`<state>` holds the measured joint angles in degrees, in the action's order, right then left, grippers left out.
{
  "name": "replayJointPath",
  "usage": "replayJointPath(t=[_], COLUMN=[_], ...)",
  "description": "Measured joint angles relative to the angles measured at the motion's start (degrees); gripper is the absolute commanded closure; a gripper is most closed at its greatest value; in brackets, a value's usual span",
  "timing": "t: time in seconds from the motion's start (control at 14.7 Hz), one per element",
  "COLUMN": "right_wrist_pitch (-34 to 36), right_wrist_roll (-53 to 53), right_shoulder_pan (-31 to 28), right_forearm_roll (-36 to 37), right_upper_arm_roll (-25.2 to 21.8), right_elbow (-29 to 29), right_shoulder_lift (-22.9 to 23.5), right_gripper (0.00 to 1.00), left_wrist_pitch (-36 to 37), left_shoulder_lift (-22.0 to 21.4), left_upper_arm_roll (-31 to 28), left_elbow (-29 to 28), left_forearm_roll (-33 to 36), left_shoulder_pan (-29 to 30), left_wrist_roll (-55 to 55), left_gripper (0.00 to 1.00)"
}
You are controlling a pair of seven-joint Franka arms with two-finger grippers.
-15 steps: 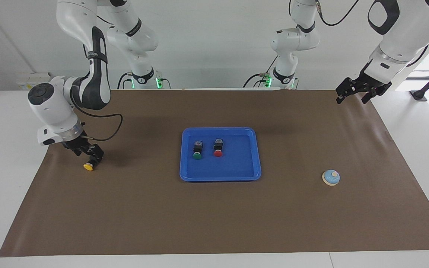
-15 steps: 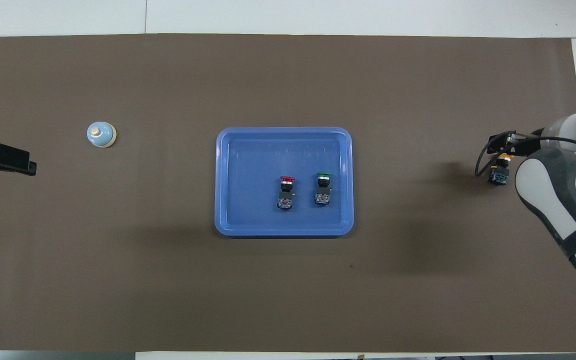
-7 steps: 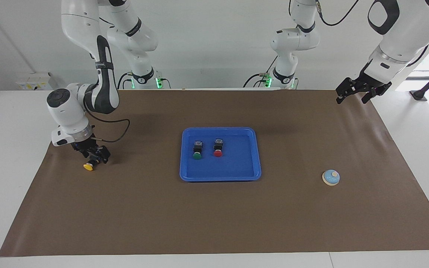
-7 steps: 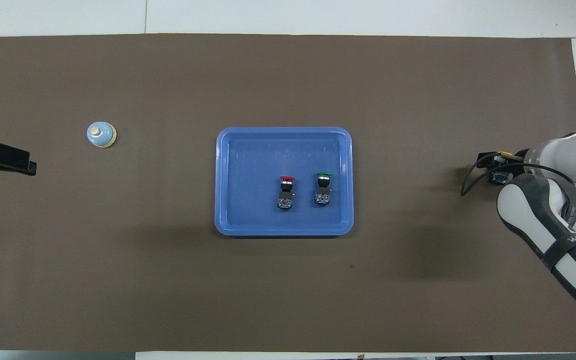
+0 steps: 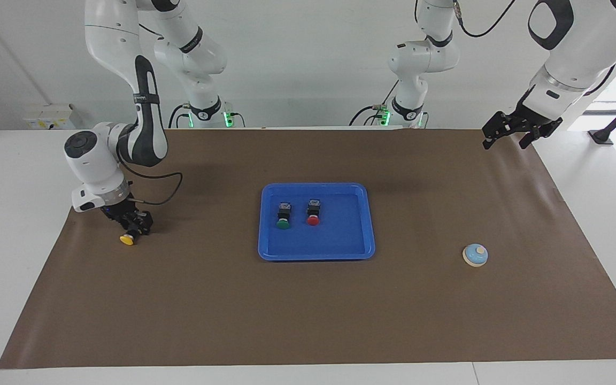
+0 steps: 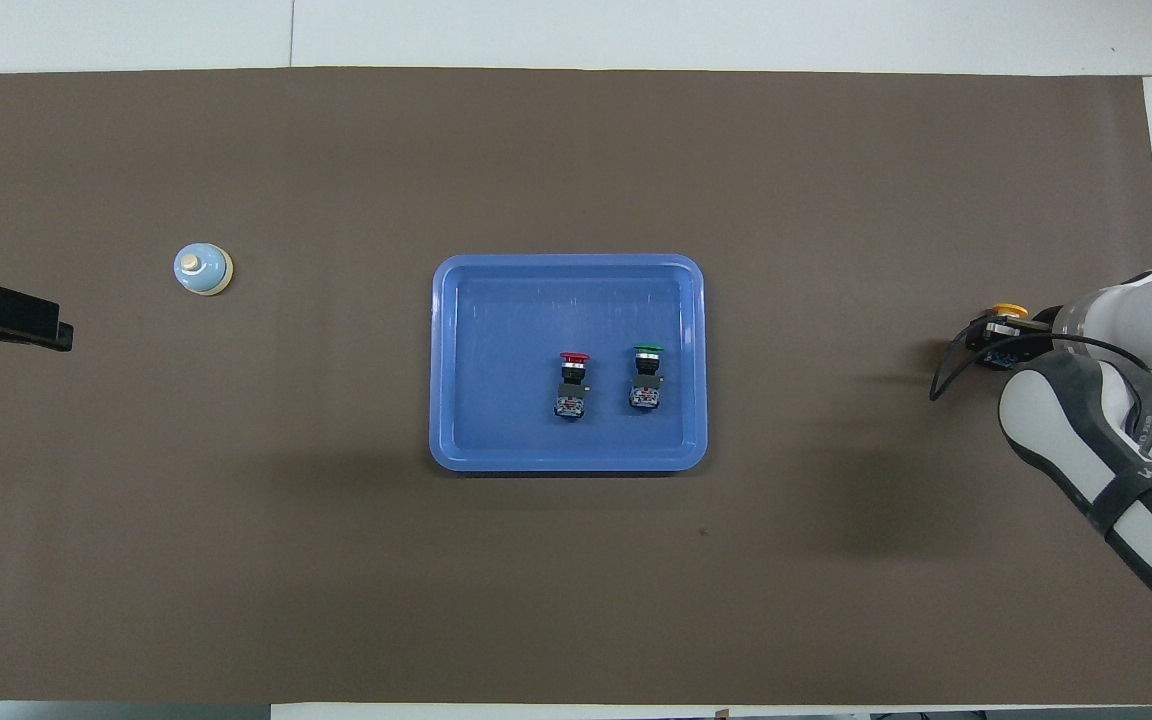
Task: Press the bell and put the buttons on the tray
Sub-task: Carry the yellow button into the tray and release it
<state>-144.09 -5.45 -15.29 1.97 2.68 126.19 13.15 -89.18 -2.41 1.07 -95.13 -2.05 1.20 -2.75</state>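
I have the right claw point(image 5: 132, 229) down at the tabletop point(image 5: 308, 310) toward the right arm's end, low over the brown mat point(image 6: 576, 600). Its fingers sit on either side of the yellow button's point(image 5: 126, 239) black body, narrowed in around it, with the yellow cap poking out past the tips. The button lies on the mat (I cannot tell whether the fingers are truly pressing on it yet or only just beside it). In the overhead view the same claw point(image 6: 998, 342) is mostly covered by the arm's wrist, and only the yellow cap point(image 6: 1010, 311) shows clearly.

The blue tray point(image 5: 368, 235) sits mid-mat. The green button point(image 5: 283, 218) and the red button point(image 5: 313, 214) lie side by side in it, both in the half nearer the robots, the green one toward the right arm's end.

The bell point(image 5: 475, 255) stands on the mat toward the left arm's end, well apart from the tray and slightly farther from the robots than it.

The left claw point(image 5: 507, 131) waits, spread wide and empty, over the mat's edge at the left arm's end.
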Motion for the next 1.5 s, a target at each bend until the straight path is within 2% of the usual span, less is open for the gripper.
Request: replayJointPath(t=[0.27, 0.61, 0.82, 1.02, 1.36, 1.5], right_wrist_pitch=[3.61, 20.77, 32.36, 39.68, 40.52, 39.70], right_wrist_roll=[0.51, -2.33, -11.53, -21.36, -36.08, -41.56], right_shoulder_pan=[0.54, 7.99, 16.72, 27.21, 43.06, 48.38], right_forearm_roll=[0.05, 0.05, -0.08, -0.63, -3.85, -3.89], right_upper_arm_roll=[0.83, 1.32, 1.52, 1.74, 1.87, 1.83], right_elbow=[-1.70, -13.90, -22.55, -29.90, -33.33, -35.26], right_shoulder_lift=[-0.12, -0.84, -0.80, 0.48, 2.91, 5.44], right_gripper=[1.00, 1.00, 1.00, 1.00, 1.00, 1.00], left_wrist_pitch=[0.00, 0.00, 0.00, -0.01, -0.01, -0.01], left_shoulder_lift=[0.00, 0.00, 0.00, 0.00, 0.00, 0.00], left_upper_arm_roll=[0.00, 0.00, 0.00, 0.00, 0.00, 0.00], left_elbow=[0.00, 0.00, 0.00, 0.00, 0.00, 0.00], left_forearm_roll=[0.00, 0.00, 0.00, 0.00, 0.00, 0.00], left_shoulder_pan=[0.00, 0.00, 0.00, 0.00, 0.00, 0.00], left_wrist_roll=[0.00, 0.00, 0.00, 0.00, 0.00, 0.00], left_gripper=[0.00, 0.00, 0.00, 0.00, 0.00, 0.00])
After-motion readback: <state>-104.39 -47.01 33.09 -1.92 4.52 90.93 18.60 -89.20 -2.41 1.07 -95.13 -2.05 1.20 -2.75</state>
